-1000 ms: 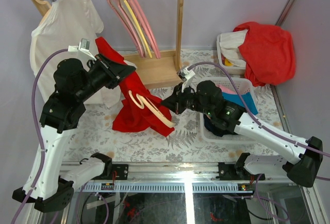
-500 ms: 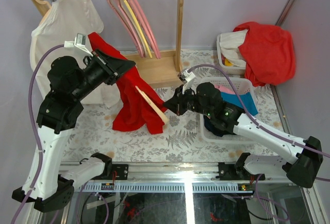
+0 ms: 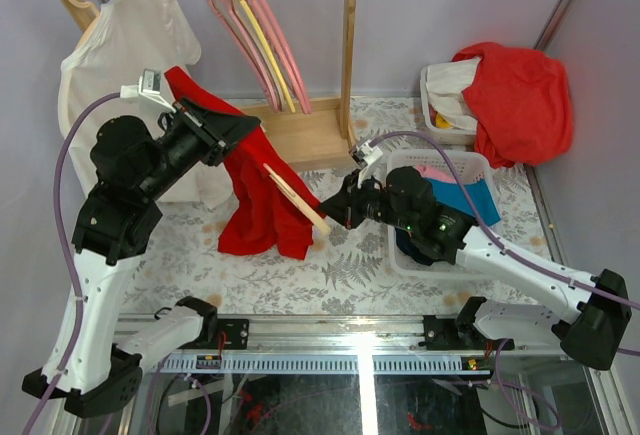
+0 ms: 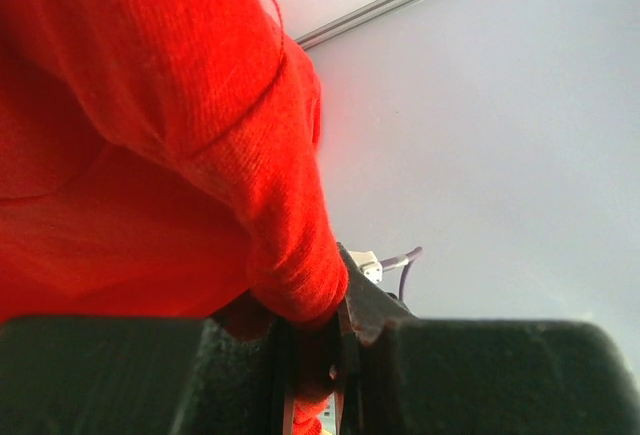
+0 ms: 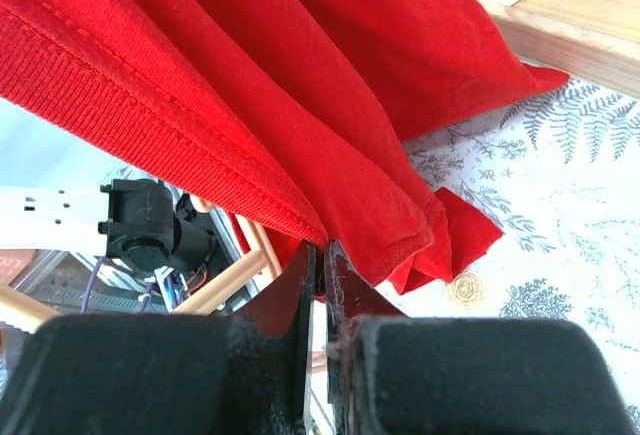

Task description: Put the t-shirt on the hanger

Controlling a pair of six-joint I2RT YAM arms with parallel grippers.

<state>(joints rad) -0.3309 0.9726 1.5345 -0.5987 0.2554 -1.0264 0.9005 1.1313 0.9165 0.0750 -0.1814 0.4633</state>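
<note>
- My left end effector is raised and clamped almost closed on a fold of the t-shirt, which hangs from it over the bench.
- The hanger slants across the red cloth.
- My right end effector is pinched tight on the edge of the t-shirt.

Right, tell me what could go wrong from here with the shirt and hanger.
The left hand pinches only a small fold of the t-shirt, so the cloth could slip free and drop onto the table. The right hand grips the t-shirt by its edge, so the cloth may twist when pulled. The shirt hangs bunched, so the hanger could snag a fold instead of finding an opening.
</note>
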